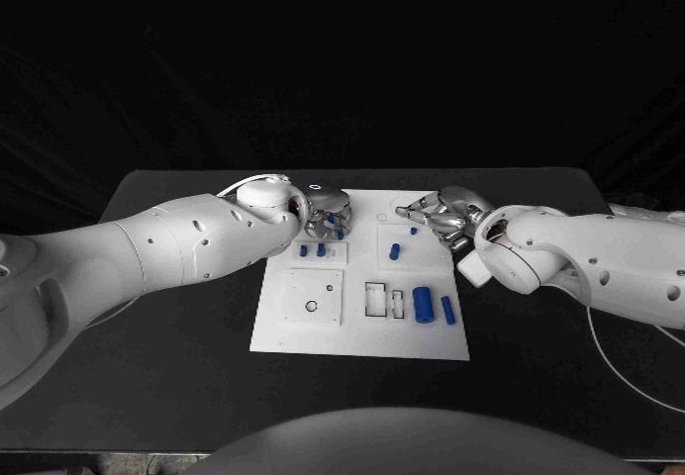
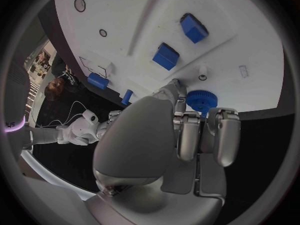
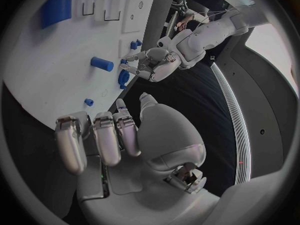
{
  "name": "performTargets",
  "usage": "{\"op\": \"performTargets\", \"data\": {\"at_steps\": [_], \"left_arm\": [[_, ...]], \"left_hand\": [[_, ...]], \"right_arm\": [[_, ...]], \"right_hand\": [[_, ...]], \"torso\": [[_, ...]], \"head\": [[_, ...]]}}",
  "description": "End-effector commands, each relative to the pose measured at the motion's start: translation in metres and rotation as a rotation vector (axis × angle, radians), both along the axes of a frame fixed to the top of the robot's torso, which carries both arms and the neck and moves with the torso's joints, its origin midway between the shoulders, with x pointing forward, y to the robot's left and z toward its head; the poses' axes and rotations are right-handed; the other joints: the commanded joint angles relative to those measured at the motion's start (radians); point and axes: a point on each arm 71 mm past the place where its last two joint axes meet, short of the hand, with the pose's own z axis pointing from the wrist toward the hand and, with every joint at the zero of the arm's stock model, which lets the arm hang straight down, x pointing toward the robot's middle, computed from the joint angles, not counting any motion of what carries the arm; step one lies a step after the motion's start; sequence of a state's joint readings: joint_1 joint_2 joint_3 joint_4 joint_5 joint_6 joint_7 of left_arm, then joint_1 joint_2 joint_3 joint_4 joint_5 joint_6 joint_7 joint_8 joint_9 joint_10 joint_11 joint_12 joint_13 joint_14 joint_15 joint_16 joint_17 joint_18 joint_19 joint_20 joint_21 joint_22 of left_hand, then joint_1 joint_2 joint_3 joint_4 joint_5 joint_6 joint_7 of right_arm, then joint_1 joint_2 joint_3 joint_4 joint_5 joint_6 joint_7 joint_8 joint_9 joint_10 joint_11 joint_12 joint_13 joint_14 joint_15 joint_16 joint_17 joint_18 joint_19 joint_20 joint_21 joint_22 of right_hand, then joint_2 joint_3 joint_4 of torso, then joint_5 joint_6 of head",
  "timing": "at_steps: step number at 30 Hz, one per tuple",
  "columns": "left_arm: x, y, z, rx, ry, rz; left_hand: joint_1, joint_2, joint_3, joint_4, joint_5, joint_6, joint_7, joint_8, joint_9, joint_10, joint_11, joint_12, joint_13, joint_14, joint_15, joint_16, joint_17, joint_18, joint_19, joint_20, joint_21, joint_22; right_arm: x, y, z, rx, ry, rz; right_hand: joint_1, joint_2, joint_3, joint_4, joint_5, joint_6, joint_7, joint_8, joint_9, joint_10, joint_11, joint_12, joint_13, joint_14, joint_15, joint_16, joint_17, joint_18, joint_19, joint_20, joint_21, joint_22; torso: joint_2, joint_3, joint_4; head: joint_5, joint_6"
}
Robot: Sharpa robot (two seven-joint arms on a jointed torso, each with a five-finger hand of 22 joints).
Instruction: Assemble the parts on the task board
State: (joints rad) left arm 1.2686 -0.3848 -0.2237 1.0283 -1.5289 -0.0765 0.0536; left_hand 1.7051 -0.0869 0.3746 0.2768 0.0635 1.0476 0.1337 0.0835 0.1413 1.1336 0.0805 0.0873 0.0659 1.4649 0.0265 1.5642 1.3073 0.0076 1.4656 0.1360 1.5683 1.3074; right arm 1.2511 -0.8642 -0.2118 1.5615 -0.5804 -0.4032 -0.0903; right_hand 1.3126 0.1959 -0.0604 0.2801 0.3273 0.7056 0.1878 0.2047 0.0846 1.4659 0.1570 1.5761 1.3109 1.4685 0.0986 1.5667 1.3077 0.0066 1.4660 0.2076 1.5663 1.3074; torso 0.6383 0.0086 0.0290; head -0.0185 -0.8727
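Note:
The white task board (image 1: 357, 336) lies mid-table. At its far left corner my left hand (image 1: 326, 213) pinches a blue gear (image 2: 201, 100) at its fingertips, low over the board; the right wrist view shows the gear (image 3: 123, 77) under that hand (image 3: 150, 65). Two blue square blocks (image 2: 166, 56) stand in the board just nearer than it. My right hand (image 1: 440, 213) hovers over the far right corner with its fingers (image 3: 106, 137) apart and holding nothing. A small blue peg (image 1: 414, 231) and a blue cylinder (image 1: 394, 251) sit close by.
A thick blue cylinder (image 1: 423, 302) and a slimmer blue bar (image 1: 448, 311) lie at the board's near right, beside empty rectangular slots (image 1: 375, 299). A raised white square with a round hole (image 1: 313, 297) occupies the near left. Black table (image 1: 171, 327) surrounds the board.

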Motion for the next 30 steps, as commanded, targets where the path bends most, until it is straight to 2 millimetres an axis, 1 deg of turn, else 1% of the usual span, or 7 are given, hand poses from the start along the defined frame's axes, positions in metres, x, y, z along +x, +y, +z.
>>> {"op": "performTargets", "data": {"at_steps": [1,3,6,18,21,25,30], "left_arm": [[-0.001,-0.001,-0.001,0.032,-0.007,-0.012],[-0.001,-0.001,-0.001,0.037,-0.011,-0.015],[-0.001,-0.002,-0.001,0.040,-0.021,-0.024],[-0.004,-0.003,0.007,-0.039,-0.112,-0.057],[-0.005,-0.002,0.011,-0.063,-0.131,-0.063],[-0.005,0.001,0.022,-0.095,-0.159,-0.066],[-0.004,0.007,0.040,-0.125,-0.180,-0.064]], "left_hand": [[0.018,0.000,0.010,-0.001,-0.007,0.022,0.005,0.010,0.004,0.024,0.003,0.006,-0.001,0.106,0.000,0.007,0.263,-0.008,0.105,-0.006,0.002,0.263],[0.031,-0.004,0.018,-0.008,-0.006,0.040,0.003,0.015,0.006,0.052,0.002,0.010,0.000,0.106,-0.001,0.007,0.263,-0.008,0.105,-0.005,0.002,0.263],[0.041,-0.007,0.025,-0.014,-0.006,0.054,0.000,0.019,0.006,0.071,-0.003,0.010,-0.001,0.106,-0.004,0.007,0.263,-0.008,0.105,-0.006,0.002,0.263],[0.042,-0.010,0.033,-0.011,-0.007,0.067,-0.003,0.020,0.006,0.087,-0.005,0.005,-0.002,0.106,-0.006,0.007,0.263,-0.008,0.105,-0.007,0.002,0.263],[0.040,-0.011,0.033,-0.008,-0.007,0.069,-0.003,0.020,0.006,0.089,-0.005,0.003,-0.002,0.106,-0.006,0.007,0.263,-0.008,0.105,-0.007,0.002,0.263],[0.035,-0.013,0.032,-0.003,-0.007,0.072,-0.003,0.019,0.005,0.091,-0.006,0.000,-0.002,0.106,-0.007,0.007,0.263,-0.008,0.105,-0.007,0.002,0.263],[0.032,-0.015,0.032,0.002,-0.007,0.074,-0.004,0.019,0.005,0.094,-0.006,-0.002,-0.002,0.106,-0.007,0.007,0.263,-0.008,0.105,-0.008,0.002,0.263]], "right_arm": [[-0.001,0.001,-0.001,-0.002,0.007,0.016],[-0.001,0.001,-0.001,-0.002,0.007,0.016],[-0.001,0.001,-0.001,-0.002,0.007,0.016],[0.000,0.001,-0.001,-0.003,0.008,0.015],[0.000,0.000,-0.001,-0.004,0.008,0.015],[0.000,0.000,-0.001,-0.004,0.008,0.014],[0.000,-0.001,-0.001,-0.005,0.009,0.013]], "right_hand": [[0.010,-0.002,0.001,-0.006,0.007,-0.005,0.045,0.007,0.000,0.105,0.005,-0.005,0.260,0.102,0.006,0.004,0.263,-0.007,0.105,0.005,0.004,0.263],[0.010,-0.002,0.001,-0.006,0.007,-0.005,0.045,0.007,0.000,0.105,0.005,-0.005,0.260,0.102,0.006,0.004,0.263,-0.007,0.105,0.005,0.004,0.263],[0.010,-0.002,0.001,-0.006,0.007,-0.005,0.045,0.007,0.000,0.105,0.005,-0.005,0.260,0.102,0.006,0.004,0.263,-0.007,0.105,0.005,0.004,0.263],[0.010,-0.002,0.001,-0.006,0.007,-0.005,0.045,0.007,0.000,0.105,0.005,-0.005,0.260,0.102,0.006,0.004,0.263,-0.007,0.105,0.005,0.004,0.263],[0.010,-0.002,0.001,-0.006,0.007,-0.005,0.045,0.007,0.000,0.105,0.005,-0.005,0.260,0.102,0.006,0.004,0.263,-0.007,0.105,0.005,0.004,0.263],[0.010,-0.002,0.001,-0.006,0.007,-0.005,0.045,0.007,0.000,0.105,0.005,-0.005,0.260,0.102,0.006,0.004,0.263,-0.007,0.105,0.005,0.004,0.263],[0.010,-0.002,0.001,-0.006,0.007,-0.005,0.045,0.007,0.000,0.105,0.005,-0.005,0.260,0.102,0.006,0.004,0.263,-0.007,0.105,0.005,0.004,0.263]], "torso": [[-0.001,0.0005,-0.0001],[0.000,0.0006,0.0002],[0.000,0.0005,0.0000],[0.000,-0.0009,0.0012],[-0.001,-0.0003,0.0020],[-0.001,0.0009,0.0014],[-0.001,0.0008,0.0012]], "head": [[-0.001,0.000],[-0.001,0.000],[-0.001,0.000],[-0.004,0.000],[-0.004,0.000],[-0.002,0.000],[-0.003,0.000]]}}
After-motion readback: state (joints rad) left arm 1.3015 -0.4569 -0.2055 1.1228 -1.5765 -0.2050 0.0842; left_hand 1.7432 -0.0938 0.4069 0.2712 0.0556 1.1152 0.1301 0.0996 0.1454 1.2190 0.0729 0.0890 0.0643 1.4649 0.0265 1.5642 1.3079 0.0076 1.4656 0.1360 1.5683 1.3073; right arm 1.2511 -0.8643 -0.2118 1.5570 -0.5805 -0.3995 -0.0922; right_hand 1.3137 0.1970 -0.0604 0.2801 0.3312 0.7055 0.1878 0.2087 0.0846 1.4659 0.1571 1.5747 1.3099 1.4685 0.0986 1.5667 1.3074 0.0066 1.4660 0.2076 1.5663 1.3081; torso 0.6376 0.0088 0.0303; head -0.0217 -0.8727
